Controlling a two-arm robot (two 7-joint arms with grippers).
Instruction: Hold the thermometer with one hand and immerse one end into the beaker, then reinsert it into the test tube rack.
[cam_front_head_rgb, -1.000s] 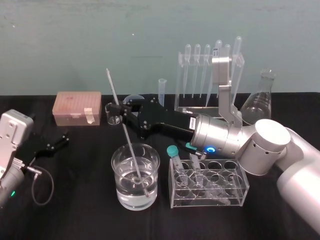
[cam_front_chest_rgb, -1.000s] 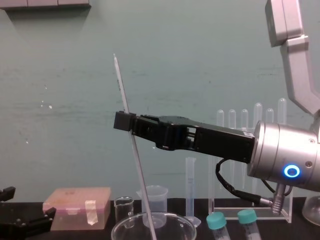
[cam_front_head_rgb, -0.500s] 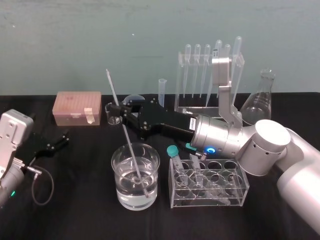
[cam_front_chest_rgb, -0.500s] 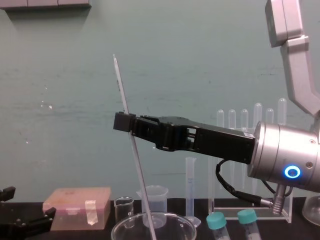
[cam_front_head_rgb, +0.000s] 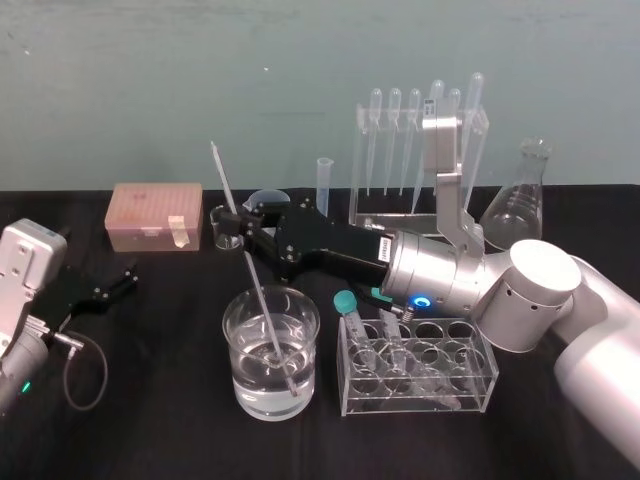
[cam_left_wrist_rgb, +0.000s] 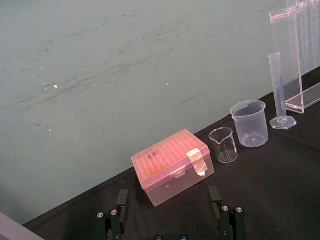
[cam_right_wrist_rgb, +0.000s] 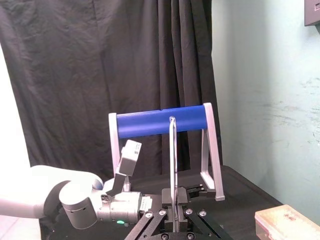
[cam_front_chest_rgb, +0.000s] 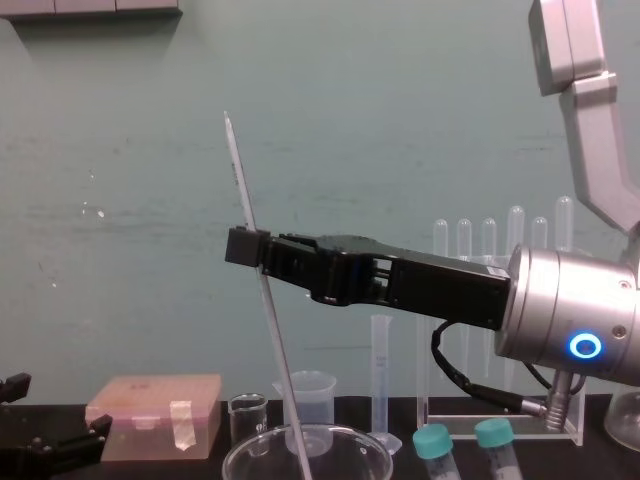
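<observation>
My right pincer (cam_front_head_rgb: 243, 222), centre frame, clamps the thin whitish thermometer (cam_front_chest_rgb: 240, 180). It is tilted, its lower end in the wide clear beaker's (cam_front_head_rgb: 240, 372) water. The left pincer (cam_left_wrist_rgb: 170, 221) sits parked wide at left.

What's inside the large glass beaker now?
The lower end of the thermometer, held slanted by the right gripper, in clear liquid. Distortion hides whether its tip touches bottom.

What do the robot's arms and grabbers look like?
The right arm is silver-white with rounded joints, a blue ring and a black cable; the right tool is long and black. The left tool is black, on a grey wrist trailing a looped cable.
</observation>
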